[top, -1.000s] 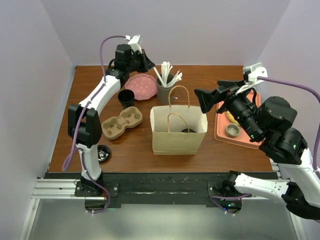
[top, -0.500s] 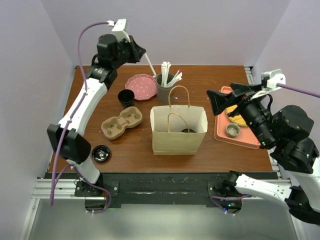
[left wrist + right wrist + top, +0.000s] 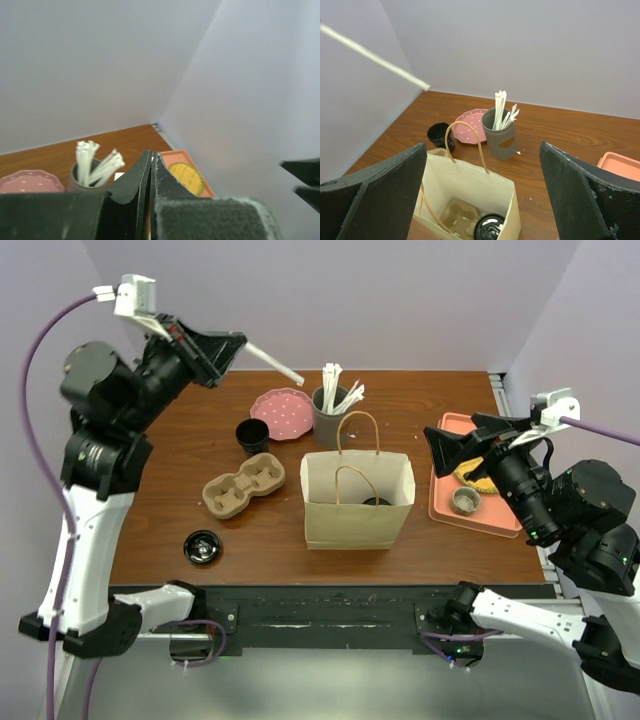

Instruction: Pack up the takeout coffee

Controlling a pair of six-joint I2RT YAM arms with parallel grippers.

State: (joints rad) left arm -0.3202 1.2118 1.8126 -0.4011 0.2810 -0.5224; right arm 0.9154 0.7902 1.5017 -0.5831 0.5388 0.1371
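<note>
The takeout coffee, a black cup with a shiny black lid, stands inside the open paper bag in a cardboard carrier; from above, only its lid shows. My left gripper is raised high at the back left, shut on a white wrapped straw that pokes out to the right. The right wrist view shows that straw up in the air. In the left wrist view the jaws are pressed together. My right gripper hovers open to the right of the bag, with nothing between its fingers.
A lidless black cup, a pink plate and a grey holder of straws stand behind the bag. A cardboard cup carrier and a loose black lid lie at the left. An orange tray sits at the right.
My left arm has swung up and to the left, lifting the straw away from the grey holder. My right gripper has drifted slightly to the right and stays open.
</note>
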